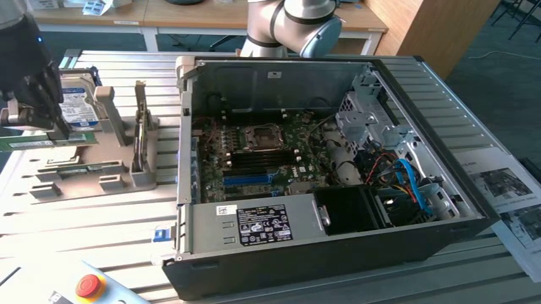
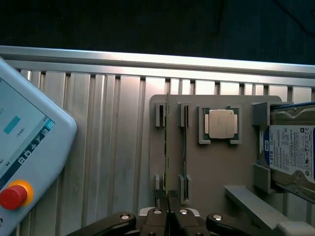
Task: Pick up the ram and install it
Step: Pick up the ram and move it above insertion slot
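The ram [image 1: 25,143] is a thin green stick. It hangs level under my black gripper [image 1: 32,126] at the exterior view's far left, just above the grey holder plate [image 1: 93,190]. In the wrist view the ram [image 2: 167,147] shows edge-on as a thin line over the plate's outer pair of slots, and my gripper [image 2: 170,212] is shut on its near end. The open computer case [image 1: 338,253] lies in the middle of the table, with black memory slots [image 1: 249,179] on its motherboard.
On the holder plate [image 2: 197,177] there are a processor chip [image 2: 221,123], a hard drive [image 2: 290,152] and a second thin stick [image 2: 184,142] in the neighbouring slots. A teach pendant with a red stop button [image 2: 12,195] lies beside the plate. Paper sheets [image 1: 507,190] lie right of the case.
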### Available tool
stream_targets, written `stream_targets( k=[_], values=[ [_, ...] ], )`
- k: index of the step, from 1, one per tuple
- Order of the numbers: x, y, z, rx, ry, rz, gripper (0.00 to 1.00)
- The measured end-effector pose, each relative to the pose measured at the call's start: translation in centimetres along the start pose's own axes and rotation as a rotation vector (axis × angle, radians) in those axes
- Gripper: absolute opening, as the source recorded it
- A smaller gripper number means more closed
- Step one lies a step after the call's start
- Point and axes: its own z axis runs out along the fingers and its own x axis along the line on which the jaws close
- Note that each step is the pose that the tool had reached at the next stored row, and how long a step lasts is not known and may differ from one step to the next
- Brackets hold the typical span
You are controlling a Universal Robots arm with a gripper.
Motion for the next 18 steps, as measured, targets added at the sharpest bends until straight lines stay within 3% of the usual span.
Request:
stream_targets(
  k=[18],
  values=[
    [0.0,0.08,-3.5,0.0,0.0,0.0,0.12]
  ],
)
